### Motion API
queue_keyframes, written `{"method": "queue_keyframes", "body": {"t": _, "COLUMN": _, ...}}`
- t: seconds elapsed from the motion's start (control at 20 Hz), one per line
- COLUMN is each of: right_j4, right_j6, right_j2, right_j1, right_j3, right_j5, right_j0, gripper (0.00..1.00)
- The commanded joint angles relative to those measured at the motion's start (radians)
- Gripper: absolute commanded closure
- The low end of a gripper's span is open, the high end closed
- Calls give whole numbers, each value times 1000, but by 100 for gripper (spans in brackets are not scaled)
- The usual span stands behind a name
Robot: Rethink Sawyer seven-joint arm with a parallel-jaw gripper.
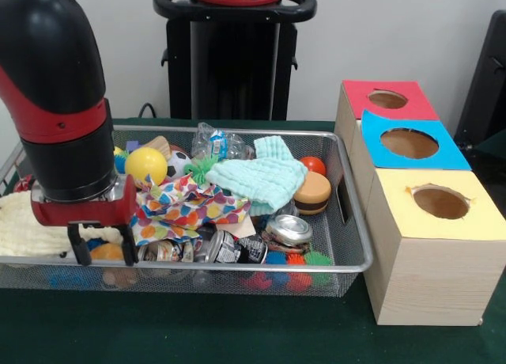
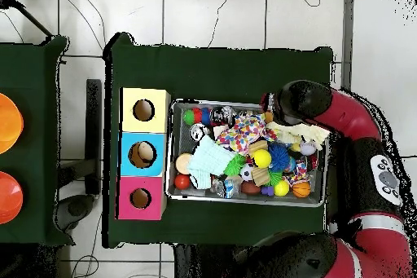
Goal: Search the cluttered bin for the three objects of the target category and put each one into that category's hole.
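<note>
Gripper (image 1: 101, 249) sits low in the wire mesh bin (image 1: 348, 221), jaws apart, holding nothing, beside a polka-dot cloth (image 1: 178, 206). Three holed boxes stand alongside: red (image 1: 387, 100), blue (image 1: 409, 142), yellow (image 1: 439, 202).

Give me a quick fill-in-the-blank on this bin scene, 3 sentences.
1. The box nearest the front camera has a ____ top.
2. The middle box has a ____ top.
3. The gripper hangs over the mesh bin with its jaws ____.

Missing words: yellow; blue; open
</note>
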Motion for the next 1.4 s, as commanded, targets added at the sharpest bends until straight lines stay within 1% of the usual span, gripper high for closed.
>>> {"method": "queue_keyframes", "body": {"t": 0.05, "right_j4": -43, "right_j6": -52, "right_j2": 89, "right_j1": 93, "right_j3": -57, "right_j5": -78, "right_j0": -1, "gripper": 0}}
{"method": "queue_keyframes", "body": {"t": 0.7, "right_j4": -40, "right_j6": -55, "right_j2": 88, "right_j1": 80, "right_j3": -48, "right_j5": -69, "right_j0": -3, "gripper": 0}}
{"method": "queue_keyframes", "body": {"t": 1.4, "right_j4": -35, "right_j6": -43, "right_j2": 82, "right_j1": 33, "right_j3": 17, "right_j5": -79, "right_j0": -10, "gripper": 0}}
